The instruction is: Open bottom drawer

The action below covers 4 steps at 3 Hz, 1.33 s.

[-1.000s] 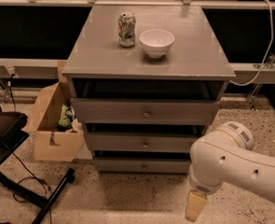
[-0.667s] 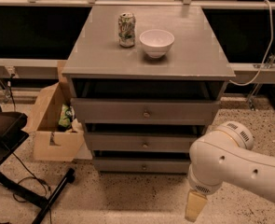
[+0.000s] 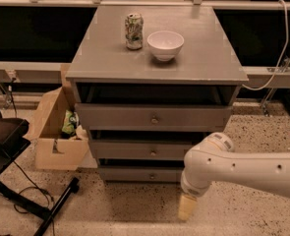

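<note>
One white arm [image 3: 252,168] low in front, gripper [image 3: 187,208] hanging just over the floor, grip state impossible to tell, bottom drawer [image 3: 140,174] just left behind it, lowest in grey chest [image 3: 208,58], can [image 3: 134,31] and bowl [image 3: 165,44] on top.

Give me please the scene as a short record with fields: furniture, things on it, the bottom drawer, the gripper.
chest: grey, three drawers
on top: can, white bowl
bottom drawer: not pulled out, knob untouched
gripper: low before the chest, right of the knob, apart from it
beside chest: cardboard box
</note>
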{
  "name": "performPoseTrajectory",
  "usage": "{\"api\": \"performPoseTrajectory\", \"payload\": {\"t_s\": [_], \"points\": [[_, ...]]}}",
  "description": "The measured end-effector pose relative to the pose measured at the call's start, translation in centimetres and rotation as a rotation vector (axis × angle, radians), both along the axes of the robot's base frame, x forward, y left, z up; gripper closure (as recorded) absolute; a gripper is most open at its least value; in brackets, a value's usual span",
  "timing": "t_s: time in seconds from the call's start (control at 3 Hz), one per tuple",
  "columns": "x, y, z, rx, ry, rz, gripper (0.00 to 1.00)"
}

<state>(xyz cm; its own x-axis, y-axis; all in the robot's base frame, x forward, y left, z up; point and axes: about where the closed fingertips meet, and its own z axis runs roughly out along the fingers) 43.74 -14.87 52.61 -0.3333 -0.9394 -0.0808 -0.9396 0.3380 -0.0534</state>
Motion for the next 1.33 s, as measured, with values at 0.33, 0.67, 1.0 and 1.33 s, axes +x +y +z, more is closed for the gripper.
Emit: {"api": "performPoseTrajectory", "payload": {"t_s": [0.33, 0.67, 1.0, 1.33], "points": [[4.2, 2.1, -6.9, 0.023, -0.005, 0.055, 0.0], [8.1, 3.5, -13.1, -0.008, 0.006, 0.078, 0.0], [8.2, 3.5, -13.4, -0.006, 0.009, 0.077, 0.0], [8.7, 3.9, -15.2, 0.02, 0.029, 0.081, 0.0]]}}
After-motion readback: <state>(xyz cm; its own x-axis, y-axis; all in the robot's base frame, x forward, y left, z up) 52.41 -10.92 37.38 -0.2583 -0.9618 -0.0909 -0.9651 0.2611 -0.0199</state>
